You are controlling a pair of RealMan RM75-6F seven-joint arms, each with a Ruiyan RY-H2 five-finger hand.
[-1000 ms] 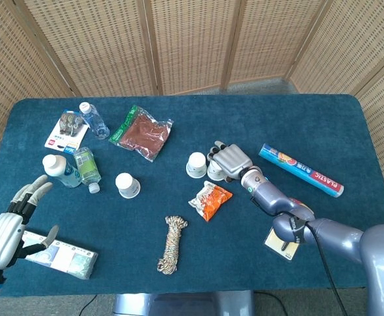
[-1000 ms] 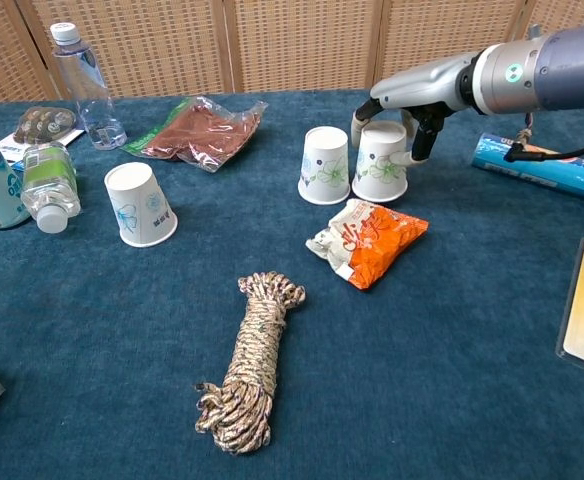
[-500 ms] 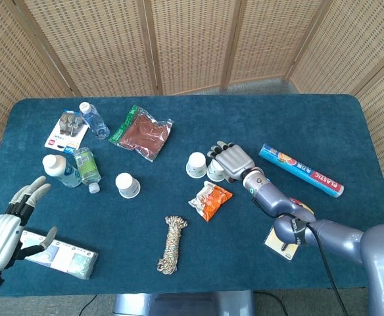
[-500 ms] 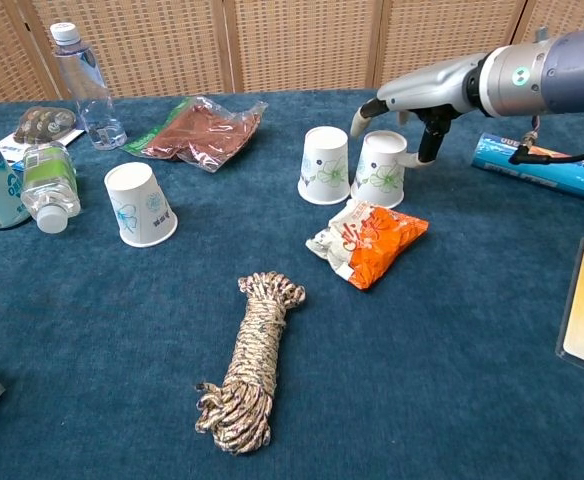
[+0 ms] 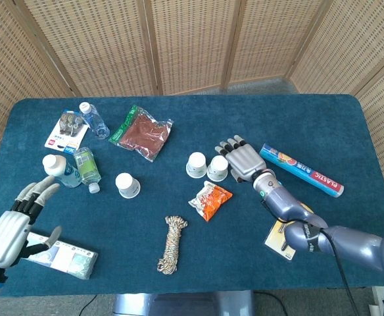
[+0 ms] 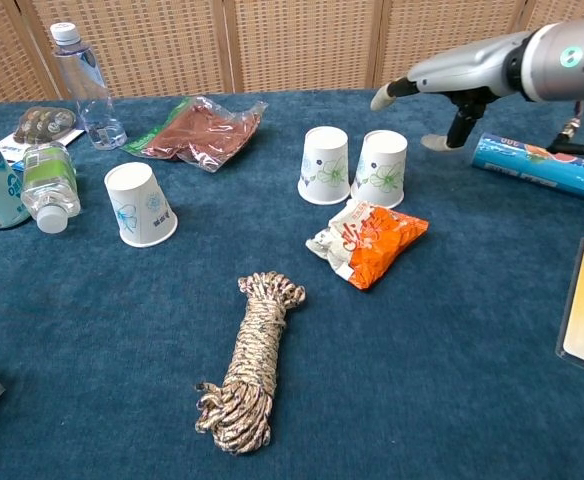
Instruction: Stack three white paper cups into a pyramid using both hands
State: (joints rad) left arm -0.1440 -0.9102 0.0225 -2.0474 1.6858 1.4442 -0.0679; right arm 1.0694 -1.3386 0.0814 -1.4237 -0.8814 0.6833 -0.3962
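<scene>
The right hand was flat and wide open, with its fingers spread out. It held nothing. It hovered just to the right of the right cup and did not touch it. The left hand was open too, fingers apart, holding nothing, far to the left of that cup near the table edge.

The right cup stood upside down on the blue table. The middle cup stood upside down right beside it on the left, so close they looked like they touched. The third cup stood upside down well apart from them, farther left. No cup sat on top of another.

An orange snack bag lay just in front of the right cup. A coil of rope lay farther to the front. A long blue box lay to the right, past the right hand. A brown packet lay behind and to the left. Two bottles were far to the left of the right cup, and a clear bottle stood behind them.
</scene>
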